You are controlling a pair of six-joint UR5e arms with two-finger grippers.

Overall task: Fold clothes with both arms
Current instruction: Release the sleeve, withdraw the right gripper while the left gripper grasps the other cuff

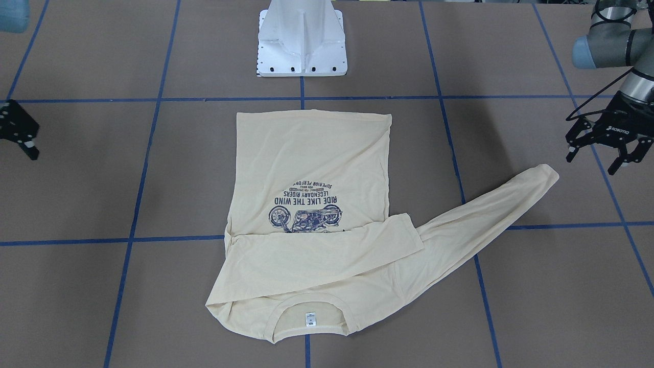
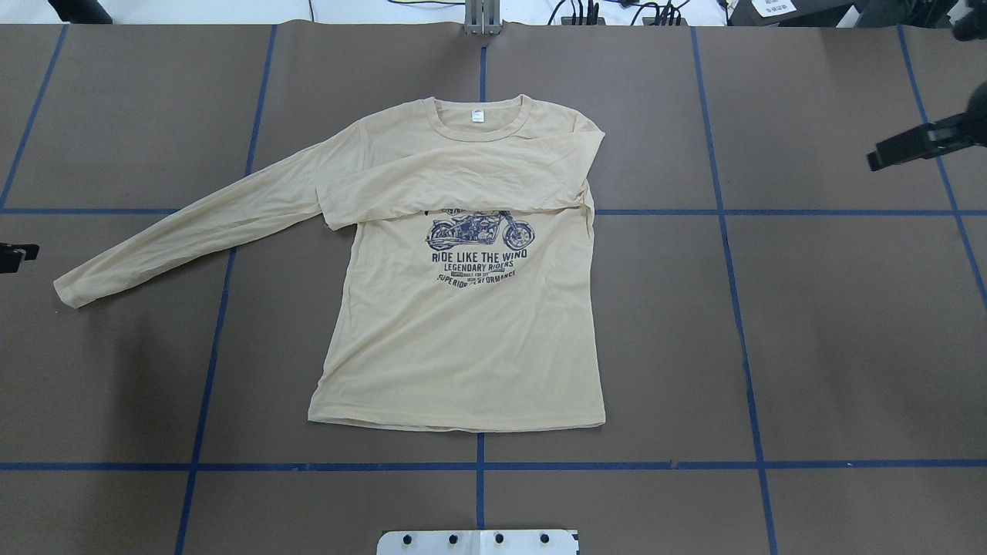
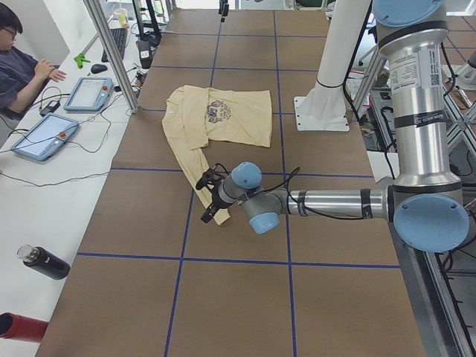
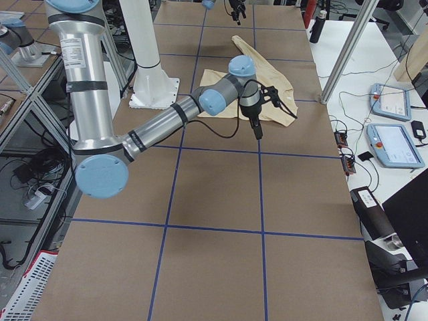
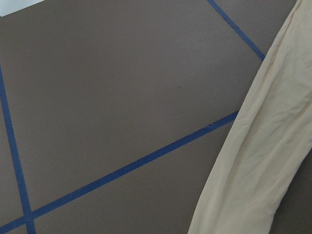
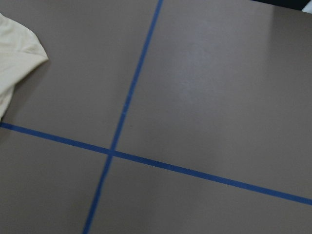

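While T-shirt (image 1: 311,153) lies flat, left pincer (image 1: 598,158) hovers nearby.

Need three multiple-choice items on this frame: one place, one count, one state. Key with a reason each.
1. On the shirt, the outstretched sleeve points toward: A) the left claw B) the right claw C) under the body.
2. Sleeves folded across the chest: A) none B) one C) two.
3. The left claw is: A) shut on fabric B) open, empty C) pressing the collar.
Key: 1 A, its cuff ends beside that claw. 2 B, only the other sleeve lies over the print. 3 B, fingers spread, nothing between them.
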